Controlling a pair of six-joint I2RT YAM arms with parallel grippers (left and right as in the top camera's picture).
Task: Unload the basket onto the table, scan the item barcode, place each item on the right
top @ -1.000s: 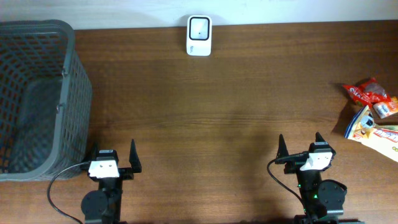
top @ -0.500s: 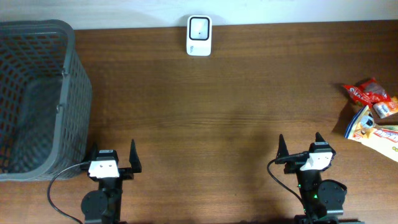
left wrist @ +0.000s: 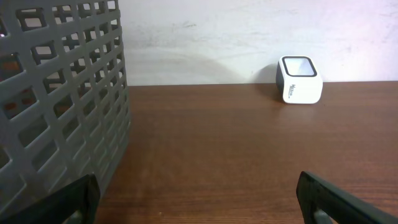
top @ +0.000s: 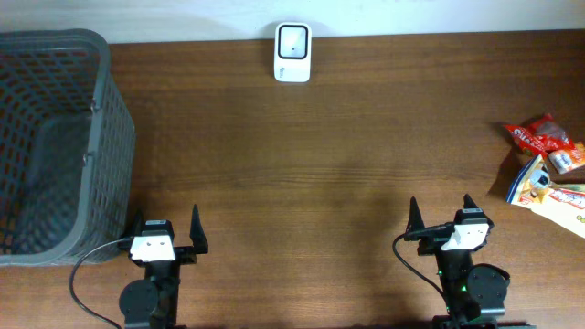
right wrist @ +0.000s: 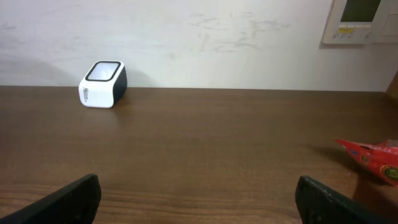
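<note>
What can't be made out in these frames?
- Snack packets, overhead: cut off by the right edge; any barcode is too small to find.
- Red packet, right wrist: cropped by the right edge.
- Basket, overhead: left part cut off; in the left wrist view its mesh wall hides the inside.
- Scanner: label text too small to read.

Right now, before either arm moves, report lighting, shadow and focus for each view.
Overhead: even light, no glare, scanner and basket sharp, snack packets cut by the right edge. Left wrist: soft shadow on the wall beside the basket, left fingers dark and blurred at the bottom corners. Right wrist: scanner crisp, red packet slightly soft, right fingers blurred.
</note>
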